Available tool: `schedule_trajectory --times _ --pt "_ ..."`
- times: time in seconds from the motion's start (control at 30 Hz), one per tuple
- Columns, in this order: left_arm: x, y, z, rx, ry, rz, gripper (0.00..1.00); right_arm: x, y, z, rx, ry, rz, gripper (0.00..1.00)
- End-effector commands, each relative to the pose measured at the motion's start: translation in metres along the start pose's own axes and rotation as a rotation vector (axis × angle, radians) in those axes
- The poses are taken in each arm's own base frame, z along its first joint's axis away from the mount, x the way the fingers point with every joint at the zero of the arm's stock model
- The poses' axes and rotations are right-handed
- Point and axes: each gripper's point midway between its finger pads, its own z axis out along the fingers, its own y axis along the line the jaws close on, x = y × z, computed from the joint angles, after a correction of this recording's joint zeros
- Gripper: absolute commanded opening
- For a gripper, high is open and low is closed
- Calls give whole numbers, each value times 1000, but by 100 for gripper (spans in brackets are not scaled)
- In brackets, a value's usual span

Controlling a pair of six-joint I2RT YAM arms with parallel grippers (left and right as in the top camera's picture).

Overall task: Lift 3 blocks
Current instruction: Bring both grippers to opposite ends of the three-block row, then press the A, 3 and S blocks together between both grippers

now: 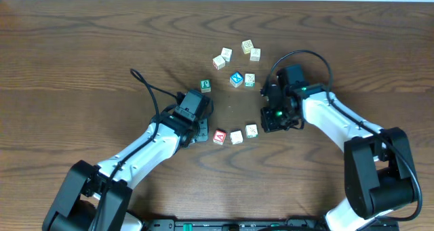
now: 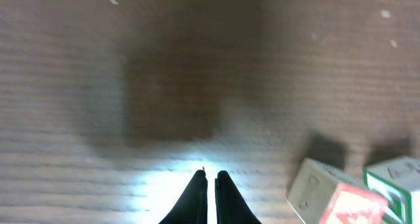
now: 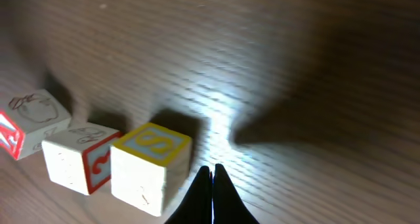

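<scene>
Below table (image 1: 81,55) centre: 3 blocks (image 1: 236,137) in a row on the wood; left gripper (image 2: 210,179) at their 9 o'clock, right gripper (image 3: 212,170) at 3 o'clock, both pressed together, empty; bracing stage, calls for inward squeeze, level lift.

**Legible marks: block letters only**

- Right wrist view: the yellow-bordered block (image 3: 152,159) had a yellow "S" on its top face.
- The middle block (image 3: 80,163) beside it carried a red glyph on its side, maybe a "2"; couldn't confirm.
- Overhead: the red-faced block (image 1: 219,137) showed a white "A".
- The blue-faced cube (image 1: 236,78) and green-faced cube (image 1: 205,86) had white letters too small to read.
- Left wrist view was too blurred; nothing legible.
</scene>
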Motion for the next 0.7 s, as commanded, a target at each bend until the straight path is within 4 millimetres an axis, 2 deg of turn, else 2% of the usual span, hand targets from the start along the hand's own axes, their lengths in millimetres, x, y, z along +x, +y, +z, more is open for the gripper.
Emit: schedule_trajectory --times 0.0,0.1,0.13,0.3,0.67 --pt "15 -8 4 60 65 -8 8 7 13 6 -23 20 -49 1" --pt "16 -9 4 67 69 -5 6 9 20 8 -26 29 -71 1" --pt "17 -10 4 69 70 -1 8 10 22 9 -27 30 -76 1" --pt "26 -24 3 108 95 29 7 13 27 10 -29 41 -89 1" --pt "29 -38 2 131 85 34 8 23 27 10 -25 83 -78 1"
